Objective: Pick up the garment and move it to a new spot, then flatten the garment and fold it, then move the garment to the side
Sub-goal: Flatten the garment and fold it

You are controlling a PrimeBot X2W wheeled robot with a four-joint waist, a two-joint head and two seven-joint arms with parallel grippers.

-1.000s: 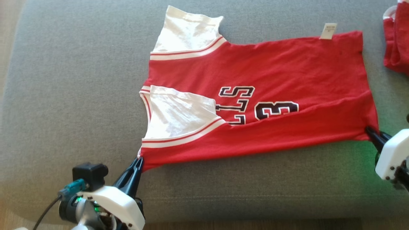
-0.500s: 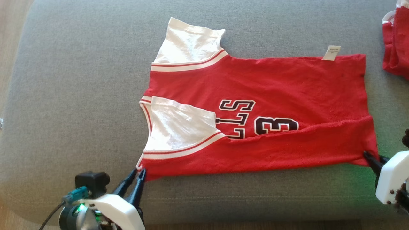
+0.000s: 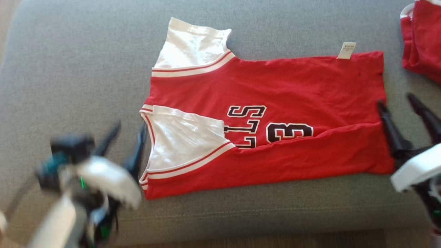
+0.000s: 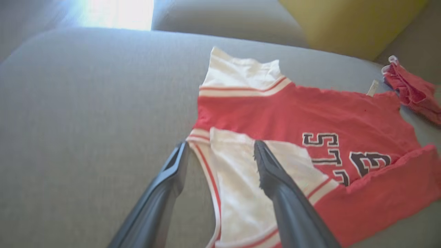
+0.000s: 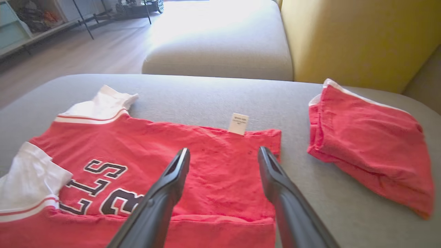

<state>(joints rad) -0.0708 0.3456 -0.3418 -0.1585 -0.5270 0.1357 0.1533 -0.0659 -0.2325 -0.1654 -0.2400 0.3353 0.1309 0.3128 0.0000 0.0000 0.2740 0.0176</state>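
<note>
On the grey sofa seat (image 3: 79, 69) lies the garment (image 3: 293, 86), yellow backrest (image 5: 351, 38) behind, wooden floor (image 5: 69, 44) beyond; my left claw (image 4: 220, 146) and right claw (image 5: 224, 150) spread, empty.

Matt cloth garment (image 3: 275, 100) – rough woven grey cushion (image 3: 75, 69)

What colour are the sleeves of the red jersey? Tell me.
White fabric sleeves, each edged with a thin red stripe; the head view shows them best.
</note>
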